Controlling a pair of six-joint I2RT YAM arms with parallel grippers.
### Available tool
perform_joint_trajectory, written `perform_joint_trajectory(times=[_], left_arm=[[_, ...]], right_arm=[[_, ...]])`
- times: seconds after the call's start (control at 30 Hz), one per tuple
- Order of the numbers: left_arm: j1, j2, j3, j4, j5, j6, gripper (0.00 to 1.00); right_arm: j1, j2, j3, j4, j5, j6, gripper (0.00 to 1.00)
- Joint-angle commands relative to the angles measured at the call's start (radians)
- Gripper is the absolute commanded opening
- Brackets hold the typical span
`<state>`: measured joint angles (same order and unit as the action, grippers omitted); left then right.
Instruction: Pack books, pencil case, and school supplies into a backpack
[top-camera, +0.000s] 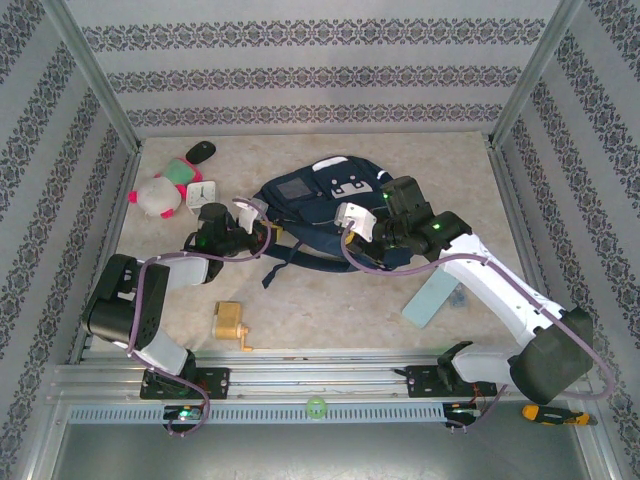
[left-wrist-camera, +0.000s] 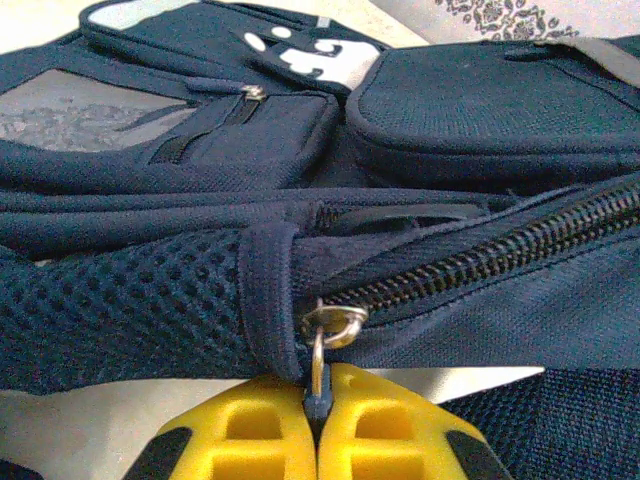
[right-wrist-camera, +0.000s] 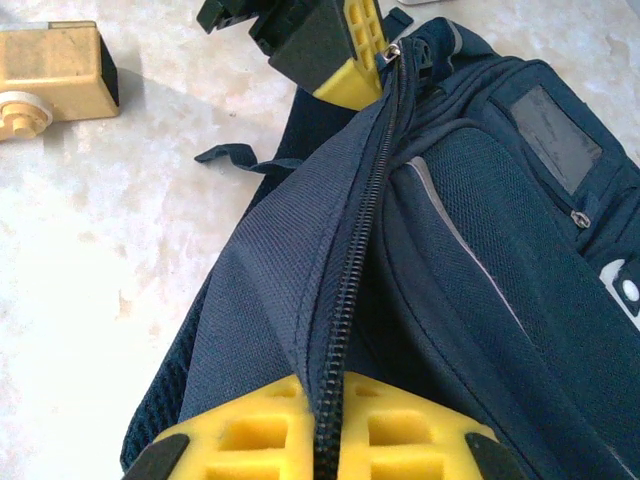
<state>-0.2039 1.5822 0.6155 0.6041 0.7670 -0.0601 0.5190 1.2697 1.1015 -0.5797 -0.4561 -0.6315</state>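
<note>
left gripper (left-wrist-camera: 318, 425) pinching zipper pull (left-wrist-camera: 320, 365), right gripper (right-wrist-camera: 326, 430) clamped on backpack (right-wrist-camera: 480, 250) seam mid-frame, left arm (top-camera: 120, 300), right arm (top-camera: 500, 290) bent inward

Left pincer (left-wrist-camera: 318, 420) and right pincer (right-wrist-camera: 328, 405) both tight, forearms low and inward toward each other.

Striped damask walls (top-camera: 300, 80) — pale marbled tabletop (top-camera: 340, 312)

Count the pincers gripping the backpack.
2. The left pincer pinches the zipper pull on the backpack; the right pincer clamps the closed zipper seam farther along. None seems hidden.
</note>
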Motion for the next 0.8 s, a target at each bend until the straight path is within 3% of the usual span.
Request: perform_joint_trajectory(times=[0.0, 0.37, 0.53, 0.6, 0.63, 0.77], left_arm=[[-0.029, -0.048, 0.011, -0.020, 0.078, 0.029, 0.00], [-0.115, -0.226, 0.081, -0.431, 0.165, 0.132, 0.00], [-0.159, -0.259, 0.099, -0.548, 0.142, 0.123, 0.00], [-0.168, -0.259, 0.109, -0.590, 0.075, 0.086, 0.00], [-0.168, -0.257, 0.118, -0.616, 0.017, 0.052, 0.00], [-0.167, -0.236, 0.155, -0.750, -0.173, -0.006, 0.00]], right_arm=[[-0.007, -0.031, -0.010, 0.128, 0.006, 0.067, 0.00], [0.081, 0.064, -0.135, 0.457, 0.179, 0.268, 0.00], [0.132, 0.168, -0.146, 0.620, 0.179, 0.352, 0.00], [0.151, 0.214, -0.126, 0.642, 0.171, 0.388, 0.00], [0.155, 0.230, -0.119, 0.648, 0.159, 0.413, 0.05], [0.145, 0.208, -0.112, 0.607, 0.134, 0.579, 0.44]])
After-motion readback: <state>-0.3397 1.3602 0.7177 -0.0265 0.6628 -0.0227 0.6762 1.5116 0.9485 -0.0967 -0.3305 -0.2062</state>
